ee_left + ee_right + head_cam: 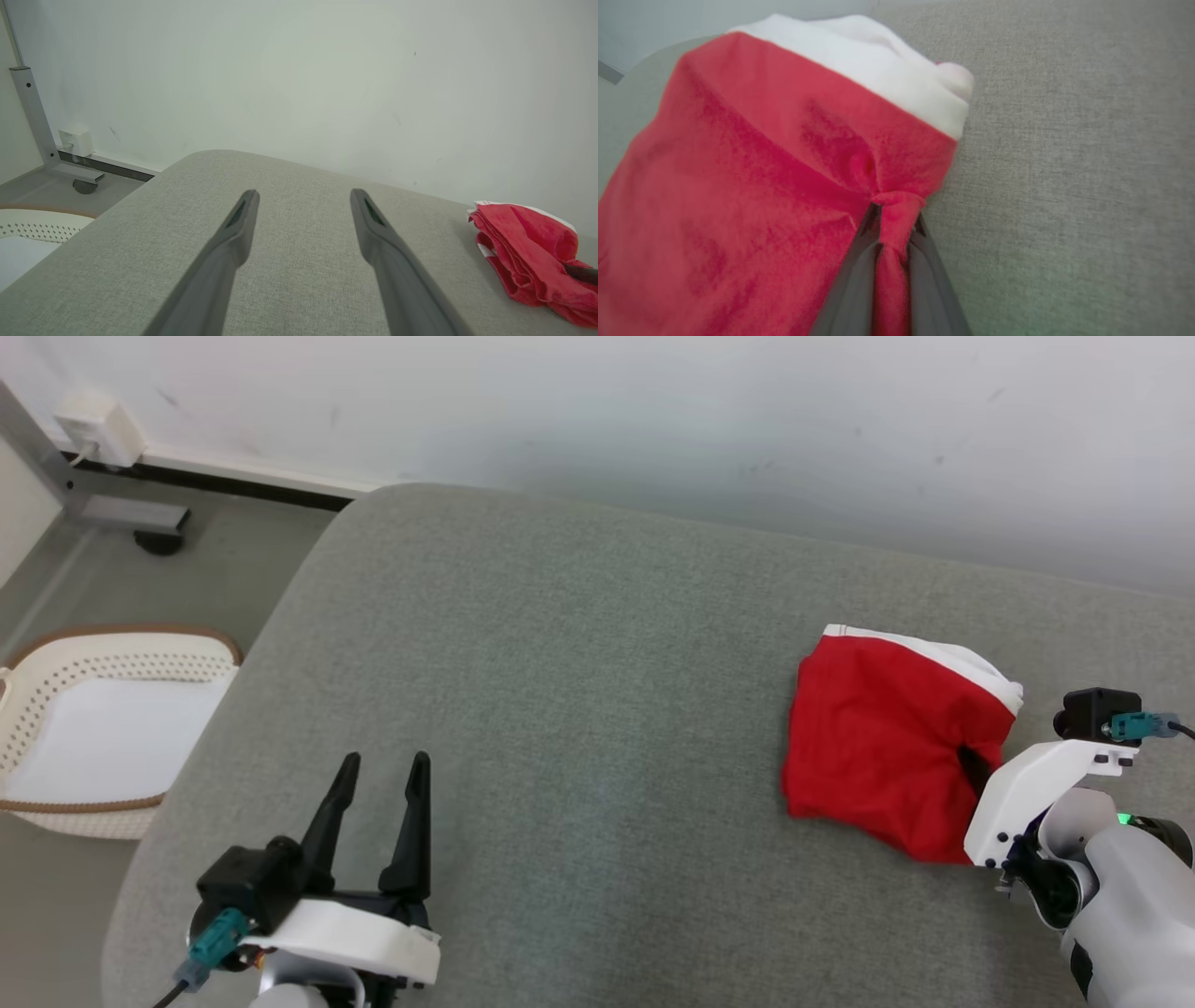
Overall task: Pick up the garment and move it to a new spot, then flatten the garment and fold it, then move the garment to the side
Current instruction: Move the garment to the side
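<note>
**Item 1. Garment [878, 747].** Red cloth with a white band [943, 658] along the far edge. Lies folded into a compact bundle of several layers at the right end of the grey fabric-covered worktop [579, 709], flat apart from one pulled-up pleat. Not yet lifted, by the look of it.

**Item 2. Right pincer [896, 210].** Closed on the garment. Pinches a narrow pleat of red cloth at the near right edge, a little below the white band. Pleat runs down between the two dark fingers [850, 289]. Takes an edge rather than the middle, probably to shift the folded cloth to the side.

**Item 3. Left pincer [385, 765].** Open, holding nothing. Sits at the near left of the worktop, well apart from the garment, fingers pointing toward the wall. Likely kept clear while the right pincer moves the garment to the side.

**Item 4. Basket [131, 633].** Pale, perforated, brown-rimmed. Stands on the floor left of the worktop. No evident part in this step.

**Stage.** Last step: garment folded and gripped, to be moved to the side.

**Risk.** Thin pinch; may slip, or take up the top layer alone.
</note>
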You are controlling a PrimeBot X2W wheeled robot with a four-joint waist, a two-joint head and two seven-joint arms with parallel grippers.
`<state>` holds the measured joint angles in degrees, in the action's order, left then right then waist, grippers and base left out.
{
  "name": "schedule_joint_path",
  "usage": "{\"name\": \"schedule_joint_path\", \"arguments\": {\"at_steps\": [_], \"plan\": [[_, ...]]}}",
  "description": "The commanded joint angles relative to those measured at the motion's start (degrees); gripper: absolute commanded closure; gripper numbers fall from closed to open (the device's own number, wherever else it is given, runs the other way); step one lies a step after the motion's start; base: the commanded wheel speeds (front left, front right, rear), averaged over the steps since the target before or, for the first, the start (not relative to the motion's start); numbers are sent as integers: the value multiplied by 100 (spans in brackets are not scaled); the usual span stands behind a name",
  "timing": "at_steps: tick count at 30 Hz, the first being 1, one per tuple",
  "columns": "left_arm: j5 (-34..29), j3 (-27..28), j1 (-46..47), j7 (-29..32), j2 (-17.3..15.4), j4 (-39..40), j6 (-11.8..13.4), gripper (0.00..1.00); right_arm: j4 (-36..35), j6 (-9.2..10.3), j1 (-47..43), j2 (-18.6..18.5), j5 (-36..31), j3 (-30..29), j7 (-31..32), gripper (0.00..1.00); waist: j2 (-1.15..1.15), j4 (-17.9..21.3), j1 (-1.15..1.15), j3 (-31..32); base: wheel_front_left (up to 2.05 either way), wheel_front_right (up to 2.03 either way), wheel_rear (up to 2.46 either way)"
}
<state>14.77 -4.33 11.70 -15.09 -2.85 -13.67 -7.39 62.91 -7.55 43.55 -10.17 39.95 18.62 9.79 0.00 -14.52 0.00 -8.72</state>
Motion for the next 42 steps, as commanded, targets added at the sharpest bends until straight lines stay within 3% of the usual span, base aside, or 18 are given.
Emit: {"name": "schedule_joint_path", "arguments": {"at_steps": [1, 9, 26, 34, 42], "plan": [[-24, 2, -34, -3, -16, 15, -15, 0, -13, 15, -8, -55, 56, 37, -114, 100, 0, 83, 0, 87, 0, 0, 0], [-147, -194, -81, -2, -17, 54, -15, 0, -203, 15, -102, -138, 202, 275, -476, 100, 0, 601, 0, 407, 0, 0, 0], [16, -1469, 83, -1, -20, -4, -15, 0, -563, 14, -179, -316, 711, 626, -532, 100, 0, 2525, 0, 428, 0, 0, 0], [15, -1680, 148, -1, -21, -46, -15, 0, -745, 14, -190, -364, 892, 757, -579, 100, 0, 2905, 0, 347, 0, 0, 0], [-51, -1808, 314, -1, -79, -61, -15, 0, -928, 14, 233, -815, 818, 1013, -465, 100, 0, 2838, 0, -29, 0, 0, 0]]}}
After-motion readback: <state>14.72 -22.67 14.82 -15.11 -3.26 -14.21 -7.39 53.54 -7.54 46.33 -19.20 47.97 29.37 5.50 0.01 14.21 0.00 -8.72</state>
